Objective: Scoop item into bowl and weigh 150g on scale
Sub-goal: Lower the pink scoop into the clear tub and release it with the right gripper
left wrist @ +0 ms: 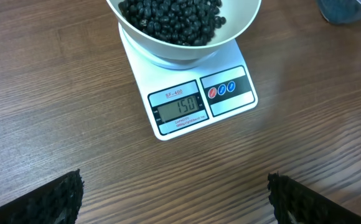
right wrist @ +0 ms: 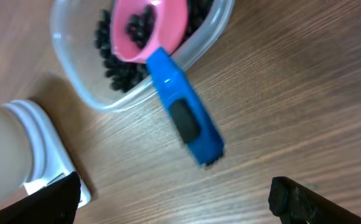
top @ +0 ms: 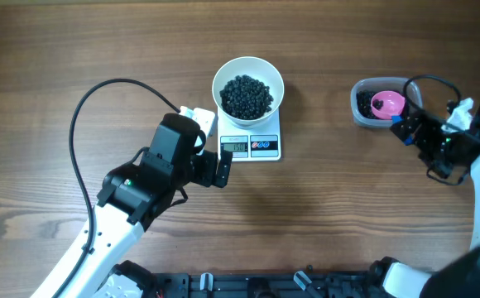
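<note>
Black beans [top: 247,95] sit in the white bowl [top: 218,83] on the scale [top: 261,147], 12 o'clock; its display reads 150. Left gripper [left wrist: 174,200] gapes empty, facing that display to check it. Right gripper [right wrist: 180,202], also open and empty, hangs by the scoop [right wrist: 171,87] propped in the tub [right wrist: 68,68], 3 o'clock.

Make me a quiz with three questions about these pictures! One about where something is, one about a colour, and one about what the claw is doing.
1. Where is the bowl?
A beside the scale
B on the scale
C under the scale

2. What colour is the handle of the scoop?
A green
B yellow
C blue

3. What is the right claw doing?
A open, holding nothing
B shut on the scoop
C shut on the bowl

Answers:
1 B: the bowl sits on top of the scale, above its display.
2 C: the handle is bright blue, and the scoop's cup is pink.
3 A: its fingers stand wide apart, and the scoop lies clear of them.
</note>
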Robot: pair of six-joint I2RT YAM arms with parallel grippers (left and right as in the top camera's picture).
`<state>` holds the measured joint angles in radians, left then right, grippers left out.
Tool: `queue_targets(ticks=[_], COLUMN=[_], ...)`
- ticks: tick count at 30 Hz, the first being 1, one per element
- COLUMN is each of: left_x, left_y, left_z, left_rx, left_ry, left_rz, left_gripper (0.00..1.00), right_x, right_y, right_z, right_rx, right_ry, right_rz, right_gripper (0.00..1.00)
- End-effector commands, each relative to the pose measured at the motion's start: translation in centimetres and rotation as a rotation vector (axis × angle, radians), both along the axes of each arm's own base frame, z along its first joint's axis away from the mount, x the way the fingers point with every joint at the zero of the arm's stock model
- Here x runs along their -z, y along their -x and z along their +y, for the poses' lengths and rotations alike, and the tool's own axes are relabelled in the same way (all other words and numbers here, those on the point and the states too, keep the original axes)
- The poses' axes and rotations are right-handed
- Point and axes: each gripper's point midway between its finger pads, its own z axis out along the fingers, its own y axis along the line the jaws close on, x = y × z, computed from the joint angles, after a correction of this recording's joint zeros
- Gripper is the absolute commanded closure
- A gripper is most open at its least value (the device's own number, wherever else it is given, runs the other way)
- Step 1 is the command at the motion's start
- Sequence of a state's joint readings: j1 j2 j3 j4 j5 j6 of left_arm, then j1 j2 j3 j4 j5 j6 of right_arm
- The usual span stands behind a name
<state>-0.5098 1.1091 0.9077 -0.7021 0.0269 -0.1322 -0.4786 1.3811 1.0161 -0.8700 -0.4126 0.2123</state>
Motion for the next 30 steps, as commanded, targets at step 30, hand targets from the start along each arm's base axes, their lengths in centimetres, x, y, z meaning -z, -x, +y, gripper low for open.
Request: queue_targets(ticks=[30], left_x=[-0.2], left_y=[-0.1], left_z=[-0.1], left_rx=[0.017], left_ry=[-0.012], left_rz=[-0.014], left_gripper=[0.00], right_x=[-9.5], right_y=[3.6], right_z=[4.5], right_rx=[-0.143], right_ry=[0.178], right_rz=[-0.260], right_gripper=[0.00])
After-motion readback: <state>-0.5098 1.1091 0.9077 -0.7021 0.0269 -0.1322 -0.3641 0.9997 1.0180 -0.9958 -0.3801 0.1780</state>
